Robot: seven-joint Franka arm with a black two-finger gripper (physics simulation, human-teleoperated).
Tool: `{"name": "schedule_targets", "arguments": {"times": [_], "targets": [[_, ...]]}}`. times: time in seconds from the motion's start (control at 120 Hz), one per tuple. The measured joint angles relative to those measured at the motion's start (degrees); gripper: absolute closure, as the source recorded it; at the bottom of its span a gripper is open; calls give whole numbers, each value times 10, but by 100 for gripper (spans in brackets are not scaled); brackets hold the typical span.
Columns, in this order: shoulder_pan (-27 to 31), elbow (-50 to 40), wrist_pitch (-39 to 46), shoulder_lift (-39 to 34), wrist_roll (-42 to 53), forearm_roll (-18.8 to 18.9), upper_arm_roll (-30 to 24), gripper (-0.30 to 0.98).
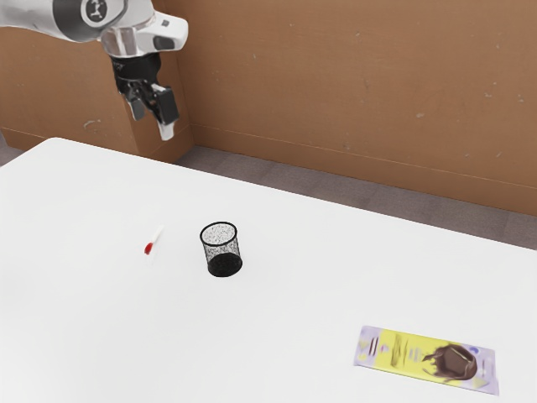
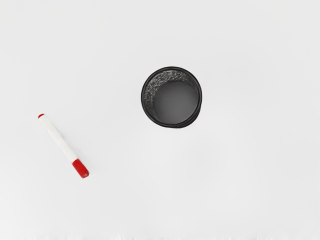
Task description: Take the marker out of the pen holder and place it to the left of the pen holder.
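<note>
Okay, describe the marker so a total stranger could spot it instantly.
On the white table, find the round black mesh pen holder. Lying near it, not touching, is a slim white marker with a red cap. Neither the upright holder nor the flat yellow-and-purple packet has that slender shape.

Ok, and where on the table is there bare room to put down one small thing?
Bare tabletop stretches between the pen holder and the wrapped bar, and beyond the marker toward the exterior view's left. The gap between marker and holder is bare too, but tighter.
</note>
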Motion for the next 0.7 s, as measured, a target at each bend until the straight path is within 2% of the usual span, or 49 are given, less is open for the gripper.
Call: {"name": "schedule_targets", "arguments": {"times": [0.7], "targets": [[100, -4, -29, 15, -56, -13, 12, 0]]}}
